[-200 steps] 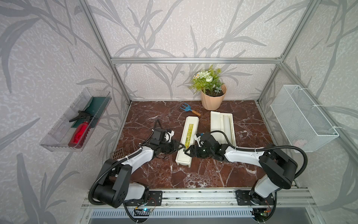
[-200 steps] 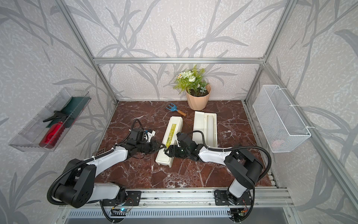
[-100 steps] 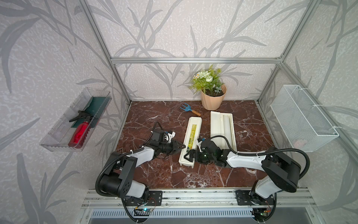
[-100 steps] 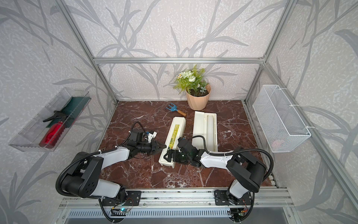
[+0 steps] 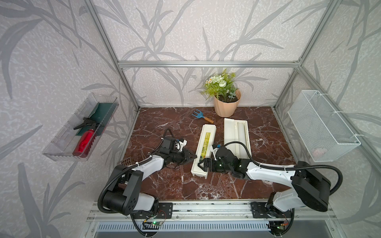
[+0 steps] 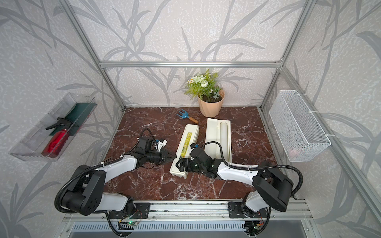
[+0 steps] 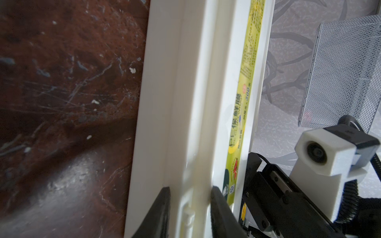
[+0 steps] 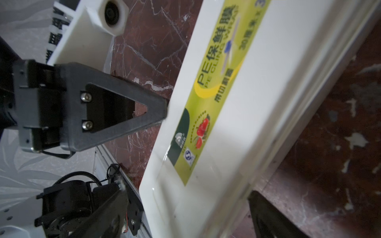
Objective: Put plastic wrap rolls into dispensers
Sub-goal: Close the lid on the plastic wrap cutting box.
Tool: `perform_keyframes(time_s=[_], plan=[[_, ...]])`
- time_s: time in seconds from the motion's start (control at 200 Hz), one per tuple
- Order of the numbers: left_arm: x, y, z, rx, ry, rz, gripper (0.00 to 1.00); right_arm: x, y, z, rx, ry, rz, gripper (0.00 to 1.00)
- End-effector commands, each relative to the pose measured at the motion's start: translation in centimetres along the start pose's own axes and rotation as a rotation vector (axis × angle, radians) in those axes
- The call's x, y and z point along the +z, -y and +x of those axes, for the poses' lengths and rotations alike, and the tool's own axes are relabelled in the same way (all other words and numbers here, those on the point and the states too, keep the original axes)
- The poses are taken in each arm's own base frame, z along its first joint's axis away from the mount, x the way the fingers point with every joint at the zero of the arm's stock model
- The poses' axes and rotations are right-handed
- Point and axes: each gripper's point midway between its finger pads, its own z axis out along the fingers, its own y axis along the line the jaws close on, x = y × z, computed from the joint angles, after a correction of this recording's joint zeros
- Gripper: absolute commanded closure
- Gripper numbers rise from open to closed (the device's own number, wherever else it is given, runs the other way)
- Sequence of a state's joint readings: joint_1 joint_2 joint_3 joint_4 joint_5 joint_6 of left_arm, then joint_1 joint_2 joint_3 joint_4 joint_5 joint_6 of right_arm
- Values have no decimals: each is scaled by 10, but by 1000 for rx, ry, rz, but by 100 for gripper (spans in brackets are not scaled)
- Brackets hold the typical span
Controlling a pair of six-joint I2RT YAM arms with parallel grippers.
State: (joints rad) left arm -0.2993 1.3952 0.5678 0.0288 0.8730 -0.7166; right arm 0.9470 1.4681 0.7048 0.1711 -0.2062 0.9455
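A cream-white dispenser (image 5: 207, 136) (image 6: 190, 134) lies shut, its yellow-green label up. My left gripper (image 5: 193, 157) (image 7: 190, 190) is at its left side, near the front end. Its fingers (image 7: 162, 208) stand narrowly apart and are still closing in front of that side wall. My right gripper (image 5: 200, 164) (image 8: 188, 191) stands wide open, and the box's near end (image 8: 206, 195) lies between its jaws. To the right a second dispenser (image 5: 231, 134) (image 6: 212, 136) lies open. A plastic wrap roll (image 5: 241, 134) (image 6: 224, 134) rests in its trough.
A potted plant (image 5: 225, 101) and a blue hand rake (image 5: 201, 116) sit at the back of the marble floor. A white mesh basket (image 5: 321, 125) hangs on the right wall. On the left wall hangs a clear tray (image 5: 61, 152) holding a red spray bottle.
The shut dispenser has slid and turned slightly to the right. My left gripper closed in on its side. My right gripper opened wider at its near end.
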Motion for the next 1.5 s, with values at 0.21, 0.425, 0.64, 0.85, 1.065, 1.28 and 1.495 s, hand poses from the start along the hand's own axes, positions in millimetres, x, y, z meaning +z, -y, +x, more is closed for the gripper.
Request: perform_keyframes(time_s=[0.21,0.425,0.64,0.85,1.065,1.28,1.495], plan=[[9,-44,52,-150,-150,-123,67,19,-59,-9,-24,-28,-242,36],[22,-59,71,-226,-216,-104,70,41,-82,-17,-53,-38,-345,62],[22,-65,74,-221,-217,-148,70,53,-47,-6,-14,-96,-196,57],[12,-79,69,-234,-186,-243,70,35,-4,-15,51,-30,-48,40],[-1,-66,47,-162,-120,-256,68,13,10,-28,21,50,64,27],[-15,-56,29,-101,-42,-274,66,-4,27,-45,27,137,139,0],[-23,-61,27,-103,-20,-311,65,7,35,-58,24,132,170,0]])
